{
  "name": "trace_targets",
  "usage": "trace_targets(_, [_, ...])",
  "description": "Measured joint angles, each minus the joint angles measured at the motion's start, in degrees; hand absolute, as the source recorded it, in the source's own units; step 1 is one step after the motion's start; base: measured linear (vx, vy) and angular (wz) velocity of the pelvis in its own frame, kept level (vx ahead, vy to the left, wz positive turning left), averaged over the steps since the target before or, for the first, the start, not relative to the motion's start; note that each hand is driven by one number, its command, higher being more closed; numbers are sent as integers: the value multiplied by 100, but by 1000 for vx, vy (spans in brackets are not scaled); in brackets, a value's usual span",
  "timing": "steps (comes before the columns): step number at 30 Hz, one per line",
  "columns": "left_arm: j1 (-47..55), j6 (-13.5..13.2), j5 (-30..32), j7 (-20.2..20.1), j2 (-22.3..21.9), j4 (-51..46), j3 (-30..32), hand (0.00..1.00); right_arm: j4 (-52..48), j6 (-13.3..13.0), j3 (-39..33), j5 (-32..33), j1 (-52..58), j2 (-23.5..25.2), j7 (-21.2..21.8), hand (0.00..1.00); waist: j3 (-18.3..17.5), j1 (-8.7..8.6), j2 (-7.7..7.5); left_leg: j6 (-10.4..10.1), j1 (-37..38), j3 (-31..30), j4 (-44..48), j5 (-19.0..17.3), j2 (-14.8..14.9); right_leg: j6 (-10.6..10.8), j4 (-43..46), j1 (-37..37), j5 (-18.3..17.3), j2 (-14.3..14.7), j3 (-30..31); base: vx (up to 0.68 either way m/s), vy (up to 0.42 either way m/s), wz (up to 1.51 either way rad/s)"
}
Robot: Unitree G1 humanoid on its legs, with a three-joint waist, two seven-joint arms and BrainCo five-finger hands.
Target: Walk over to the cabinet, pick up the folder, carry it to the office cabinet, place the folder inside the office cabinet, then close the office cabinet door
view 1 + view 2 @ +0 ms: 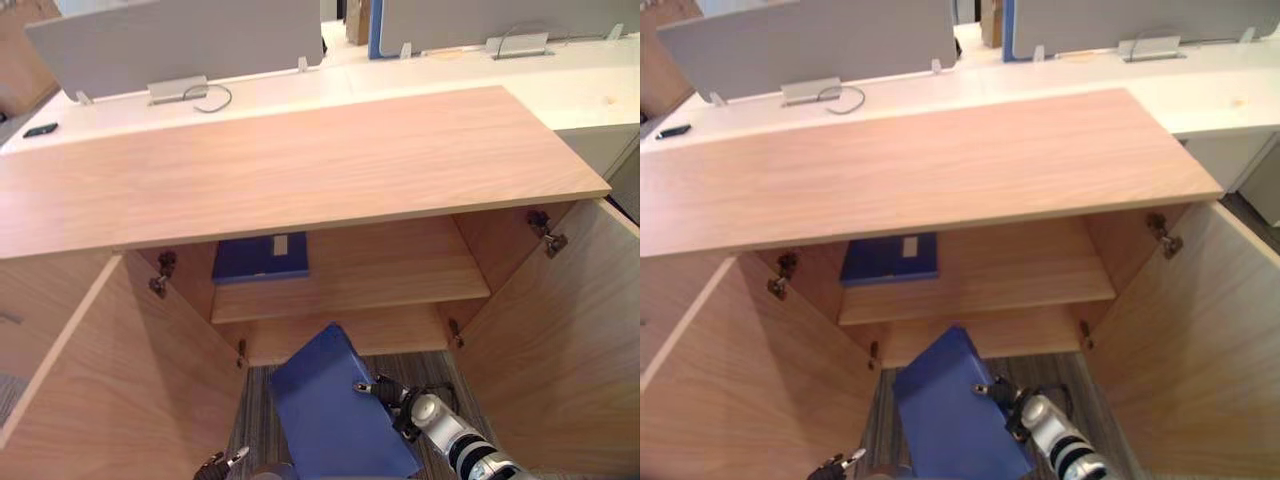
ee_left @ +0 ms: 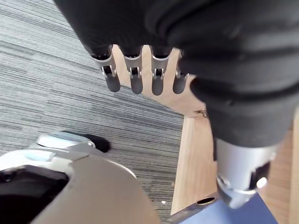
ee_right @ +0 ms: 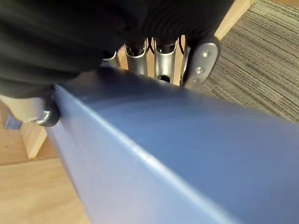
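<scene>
Folder (image 1: 332,412), tipped toward the open office cabinet (image 1: 300,170) for shelving, sits gripped by curled fingers of the right hand (image 1: 392,396); left hand (image 2: 133,78) hangs slack-fingered, holding nothing.

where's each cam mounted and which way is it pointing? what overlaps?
Left eye view: on the head, looking down into the open office cabinet; right hand gripping a blue folder, left hand at the lower edge.
Right eye view: same scene, slightly offset sideways.
Left wrist view: on the left wrist, looking along its straight fingers toward grey carpet and a cabinet door.
Right wrist view: on the right wrist, looking along fingers clamped on the folder's edge.
Shared: both eyes and the right wrist see the held folder.
</scene>
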Motion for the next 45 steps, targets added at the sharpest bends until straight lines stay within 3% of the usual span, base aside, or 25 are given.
trace_targets(2, [3,2,3,1,58,1,-15,0,-7,24,-142,22,0,130,-21,100,13,-70,-139,167,271,-16,-23,-111,-223,-323,1363,-451,-24,-441,-404,59,146,3])
trace_targets(5, [30,9,91,-1,69,1,-68,0,-29,60,-145,173,-22,213,-48,100,-58,-153,-77,287,314,-7,-141,-55,-236,-473,1725,-680,-4,-728,-1008,56,88,3])
trace_targets(7, [-26,50,124,-5,82,8,-133,0,-113,104,-154,483,-18,222,-46,100,50,-197,-10,294,349,-33,-130,-50,-8,-391,1648,-694,-370,-392,-1204,39,-13,5])
trace_targets(9, [-4,52,128,-23,181,7,-236,0,-519,131,-234,1295,120,168,-44,100,71,-246,-79,249,361,-88,-75,-57,174,-406,708,-635,-259,120,-1283,22,-106,9])
trace_targets(10, [-3,48,168,-27,226,7,-249,0,-667,123,-280,1508,180,148,-45,100,41,-246,-180,199,362,-103,-75,-86,130,-467,401,-637,37,162,-1278,38,-171,0])
trace_targets(11, [-10,48,226,-26,258,23,-227,0,-988,96,-438,1926,313,98,-19,100,25,-232,-287,114,412,-113,-81,-144,61,-429,133,-565,82,156,-1298,35,-147,-11])
trace_targets(12, [16,46,264,-30,180,17,-227,0,-1258,89,-468,2335,386,-28,-4,100,21,-265,-151,98,425,-110,-76,-148,178,-456,-99,-416,165,292,-1290,28,-101,-14])
trace_targets(14, [101,37,311,-29,114,11,-191,0,-1684,45,-527,2706,587,-155,52,100,-21,-302,-79,26,420,-107,-74,-192,306,-496,-324,-322,249,462,-1310,27,-104,-10])
trace_targets(17, [185,-40,308,-67,90,0,-52,0,-2221,-96,-942,3962,989,-64,317,100,-109,-325,-63,-70,342,-139,-76,-209,491,-565,-723,-226,394,682,-1433,-4,-100,-1])
trace_targets(18, [185,-56,307,-78,90,-2,-47,0,-2253,-127,-1049,4122,998,-19,339,100,-104,-325,-68,-83,330,-148,-83,-201,504,-569,-784,-198,428,702,-1441,15,-55,7])
trace_targets(23, [209,-129,323,-88,47,-13,34,0,-2259,-503,-1965,5513,977,298,106,100,-125,-299,-44,-102,351,-221,-75,-190,544,-528,-1394,180,753,824,-1576,20,-1,10])
trace_targets(25, [263,-135,323,-89,36,-111,91,0,-2254,-633,-2203,5978,967,380,-75,100,-119,-270,-56,-138,285,-213,10,-232,549,-520,-1669,307,907,862,-1588,27,39,1])
trace_targets(29, [329,-149,312,-88,30,-166,186,0,-2209,-881,-2719,6801,872,568,-380,100,-37,-217,12,-124,-508,-271,1128,-754,638,-518,-1889,192,1075,949,-1692,-31,48,6])
trace_targets(35, [51,-168,-26,232,-169,-686,480,0,-2058,-1550,-3378,7944,-709,840,-1454,100,725,-76,58,-105,-2109,-313,2337,-952,679,-630,-518,-1402,758,699,-1736,-157,61,10])
trace_targets(38, [-57,-192,-345,431,-280,-1124,550,0,-2016,-1587,-3603,8135,-1688,837,-2044,100,999,61,127,-76,-2782,-295,2801,-1052,699,-696,130,-2138,533,579,-1726,-157,-11,7])
trace_targets(42, [-66,-270,-710,701,-451,-1399,666,0,-1490,-1621,-3976,8123,-3209,757,-2783,100,1344,87,247,-84,-3317,-223,3431,-1230,709,-775,994,-2813,236,411,-1572,-115,2,-3])
trace_targets(45, [-169,-275,-865,883,-571,-1409,816,0,-981,-1578,-4043,8127,-4234,498,-3175,100,1555,102,348,-66,-4035,-194,4342,-1585,734,-832,2012,-3615,-136,255,-1400,-108,24,-5])
